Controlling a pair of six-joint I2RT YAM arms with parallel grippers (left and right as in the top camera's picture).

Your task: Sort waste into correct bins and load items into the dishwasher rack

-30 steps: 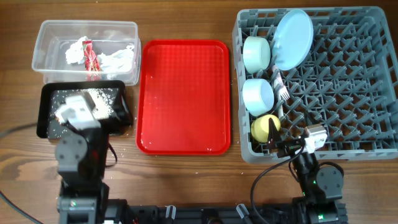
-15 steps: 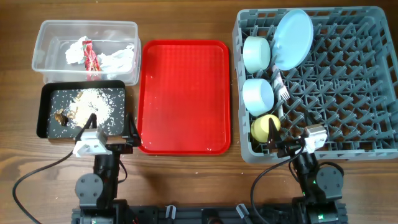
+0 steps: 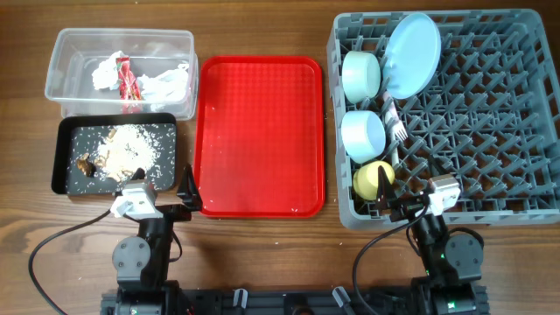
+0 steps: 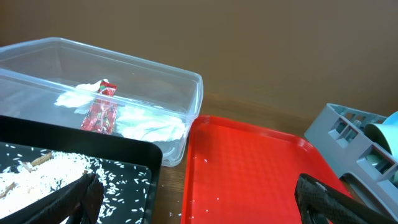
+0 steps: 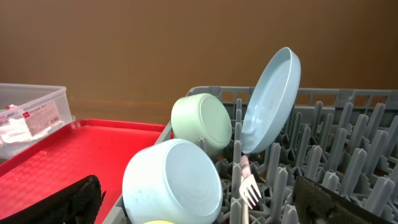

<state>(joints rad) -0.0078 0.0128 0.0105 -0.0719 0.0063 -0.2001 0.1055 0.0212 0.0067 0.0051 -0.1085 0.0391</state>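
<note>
Gaping left gripper [image 4: 199,206], gaping right gripper [image 5: 202,202], tub [image 3: 77,51]: napkins [image 3: 163,84], black tray [image 3: 59,159]: rice [image 3: 131,144], rack [image 3: 494,122]: dishes [image 3: 413,54]

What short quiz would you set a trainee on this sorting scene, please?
1. Fill in: the dishwasher rack holds ___ bowls.
2. True or false: the napkins lie on the red tray.
3. The left gripper is: A) open and empty B) shut on a napkin C) shut and empty.

Key:
1. Three: the pale green bowl, the light blue bowl and the yellow bowl.
2. False: they lie in the clear tub.
3. A.
</note>
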